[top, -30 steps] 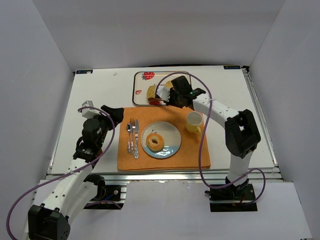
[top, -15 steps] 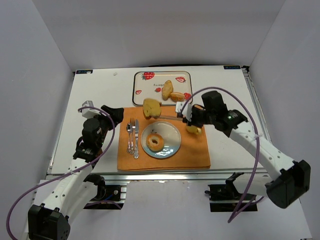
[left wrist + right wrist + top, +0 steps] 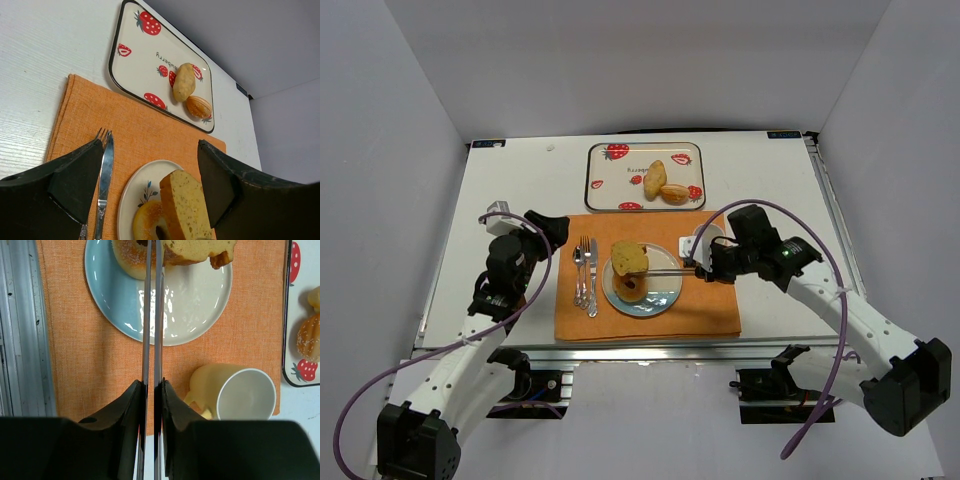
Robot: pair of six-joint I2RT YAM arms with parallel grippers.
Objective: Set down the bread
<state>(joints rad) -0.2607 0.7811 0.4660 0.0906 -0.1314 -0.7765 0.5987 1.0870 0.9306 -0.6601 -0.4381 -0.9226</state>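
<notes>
One slice (image 3: 629, 256) in tongs (image 3: 158, 315) beyond jaws

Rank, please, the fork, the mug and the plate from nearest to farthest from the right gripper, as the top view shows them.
1. Mug: just beyond the right gripper, which is shut on tongs.
2. Plate: to its left, mid-placemat.
3. Fork: left of the plate.

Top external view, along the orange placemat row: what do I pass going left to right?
Left gripper → cutlery → plate → right gripper, jaws shut on the tongs. The bread and the mug are left out because they overlap these.
</notes>
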